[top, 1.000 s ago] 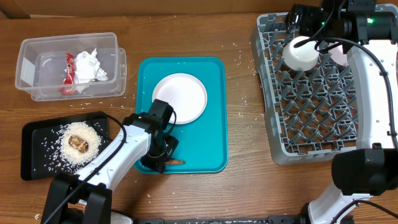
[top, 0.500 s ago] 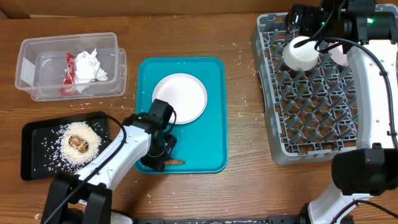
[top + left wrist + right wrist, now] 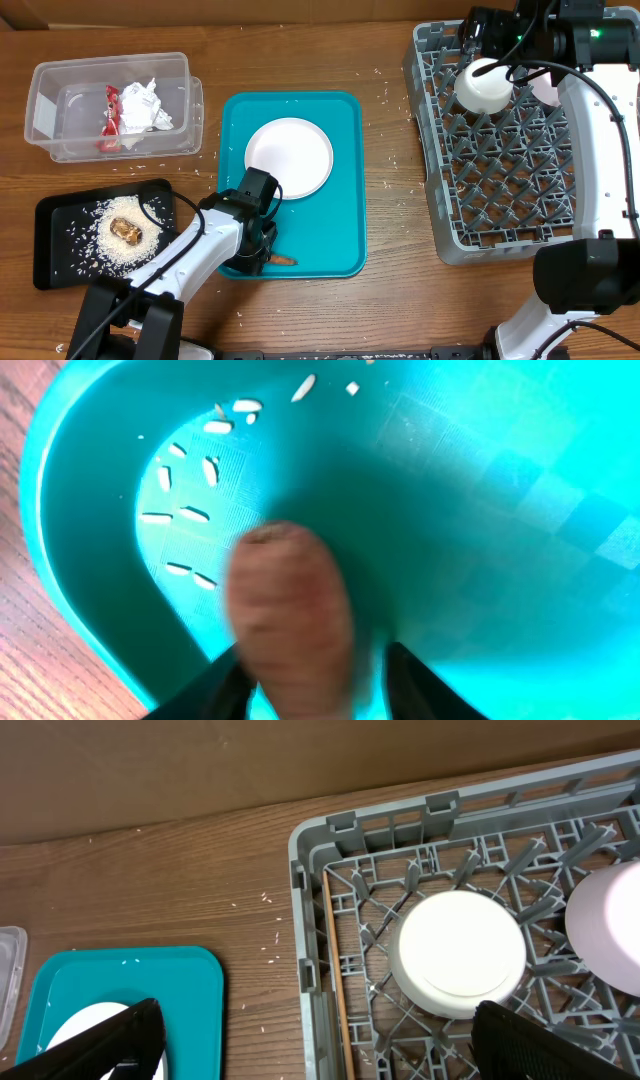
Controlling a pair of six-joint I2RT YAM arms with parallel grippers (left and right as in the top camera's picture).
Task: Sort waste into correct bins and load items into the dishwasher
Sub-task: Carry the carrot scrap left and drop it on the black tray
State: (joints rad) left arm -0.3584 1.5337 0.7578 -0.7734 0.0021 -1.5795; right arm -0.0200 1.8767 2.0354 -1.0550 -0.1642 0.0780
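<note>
A teal tray (image 3: 345, 215) holds a white plate (image 3: 290, 157) and a small brown food piece (image 3: 284, 260) near its front left corner. My left gripper (image 3: 262, 243) is low over that piece; in the left wrist view the blurred brown piece (image 3: 290, 620) lies between the open fingers (image 3: 315, 685), with rice grains (image 3: 185, 515) on the tray beside it. My right gripper (image 3: 487, 38) is open and empty above the grey dish rack (image 3: 440, 215), near an upturned white bowl (image 3: 484, 86), which also shows in the right wrist view (image 3: 460, 953).
A clear bin (image 3: 45, 120) with crumpled wrappers stands at the back left. A black tray (image 3: 55, 215) with rice and a brown food lump lies at the front left. A pink cup (image 3: 610, 920) sits in the rack. Rice grains are scattered on the wooden table.
My left gripper has lowered slightly and closer onto the brown food piece. The right arm has not moved.
</note>
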